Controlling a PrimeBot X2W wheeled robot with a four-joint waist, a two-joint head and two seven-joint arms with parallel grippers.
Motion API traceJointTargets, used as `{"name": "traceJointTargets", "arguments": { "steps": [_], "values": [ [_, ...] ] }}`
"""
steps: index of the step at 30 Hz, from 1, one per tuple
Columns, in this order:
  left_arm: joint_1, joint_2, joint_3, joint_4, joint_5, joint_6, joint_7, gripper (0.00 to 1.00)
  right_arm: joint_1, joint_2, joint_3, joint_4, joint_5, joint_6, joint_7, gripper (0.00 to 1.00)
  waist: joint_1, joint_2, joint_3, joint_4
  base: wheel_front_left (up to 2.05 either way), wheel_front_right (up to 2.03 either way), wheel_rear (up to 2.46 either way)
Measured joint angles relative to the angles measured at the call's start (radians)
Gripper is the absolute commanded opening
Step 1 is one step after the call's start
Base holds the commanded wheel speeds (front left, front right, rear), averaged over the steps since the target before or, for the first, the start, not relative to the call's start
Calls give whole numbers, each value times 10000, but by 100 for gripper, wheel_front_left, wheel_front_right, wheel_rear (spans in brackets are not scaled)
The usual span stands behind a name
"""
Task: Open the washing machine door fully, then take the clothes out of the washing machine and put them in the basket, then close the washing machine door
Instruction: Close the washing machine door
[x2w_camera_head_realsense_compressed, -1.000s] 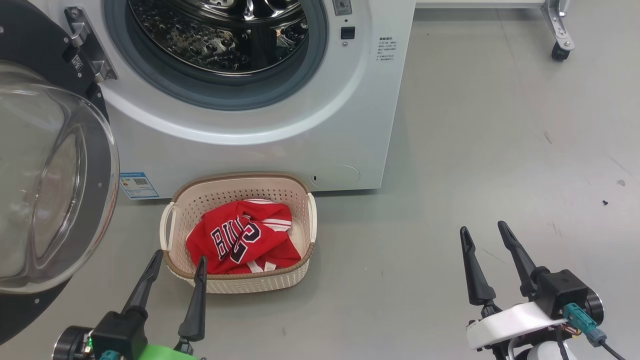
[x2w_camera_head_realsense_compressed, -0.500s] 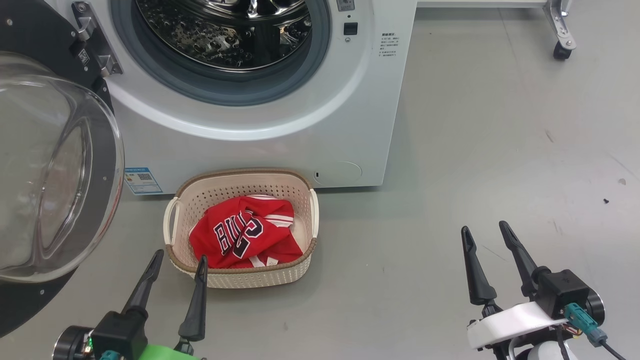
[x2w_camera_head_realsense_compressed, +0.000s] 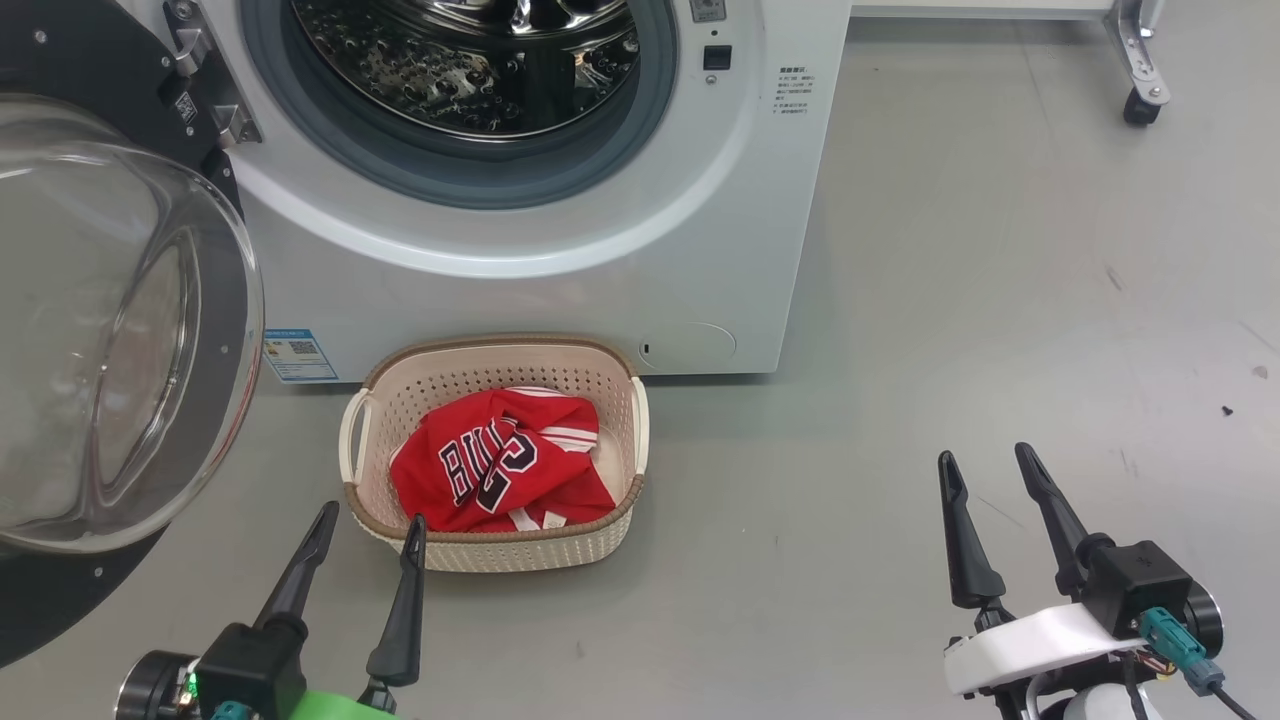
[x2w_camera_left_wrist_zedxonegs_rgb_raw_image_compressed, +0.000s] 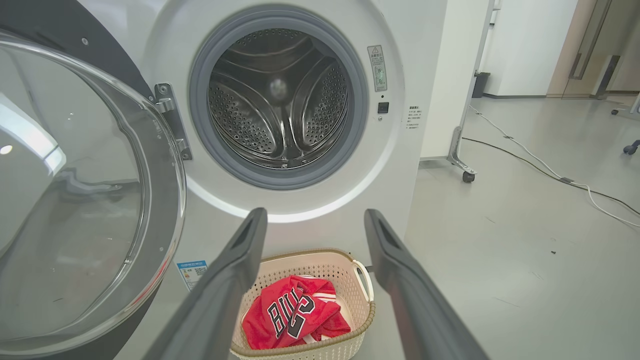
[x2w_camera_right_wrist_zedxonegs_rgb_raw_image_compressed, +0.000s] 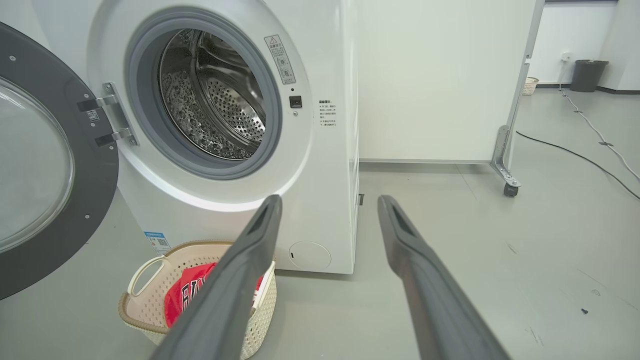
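With the clothes (x2w_camera_head_realsense_compressed: 495, 465) in the basket (x2w_camera_head_realsense_compressed: 500, 345) at six o'clock under the empty drum (x2w_camera_head_realsense_compressed: 480, 60), the left gripper (x2w_camera_head_realsense_compressed: 373, 514) and right gripper (x2w_camera_head_realsense_compressed: 984, 454) hang spread and empty, as probably only the door (x2w_camera_head_realsense_compressed: 100, 330), open at nine o'clock, needs closing.

The red jersey (x2w_camera_head_realsense_compressed: 500, 470) in the basket (x2w_camera_head_realsense_compressed: 500, 550) reads "BULLS".

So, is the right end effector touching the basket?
Apart. The head view shows a wide stretch of bare floor between the open right end effector and the basket.
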Motion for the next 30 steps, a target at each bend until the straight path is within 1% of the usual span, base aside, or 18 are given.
{"name": "traceJointTargets", "arguments": {
  "steps": [6, 13, 19, 22, 30],
  "values": [
    [-2, -2, -82, 13, 10, 0, 2, 100, 13, 2, -92, -79, -2, -12, 0, 100, 0, 0, 29, 320, 0, 0, 0],
    [-6, -23, -138, 98, 23, 0, 0, 100, 14, -21, -176, -98, -12, -8, 0, 100, 0, 0, 20, 905, 0, 0, 0],
    [-8, -71, -169, 207, 23, 2, -2, 100, 16, -67, -215, -94, -15, 12, 0, 100, 0, 0, -32, 1578, 0, 0, 0],
    [-8, -104, -165, 242, 21, 77, -2, 100, 25, -65, -213, -90, -15, 19, 0, 100, 0, 0, -71, 1955, 0, 0, 0],
    [-7, -117, -155, 332, 21, 88, -4, 100, 168, -56, -173, -46, -15, 102, 0, 100, 0, 0, -198, 3023, 0, 0, 0]
  ]
}}
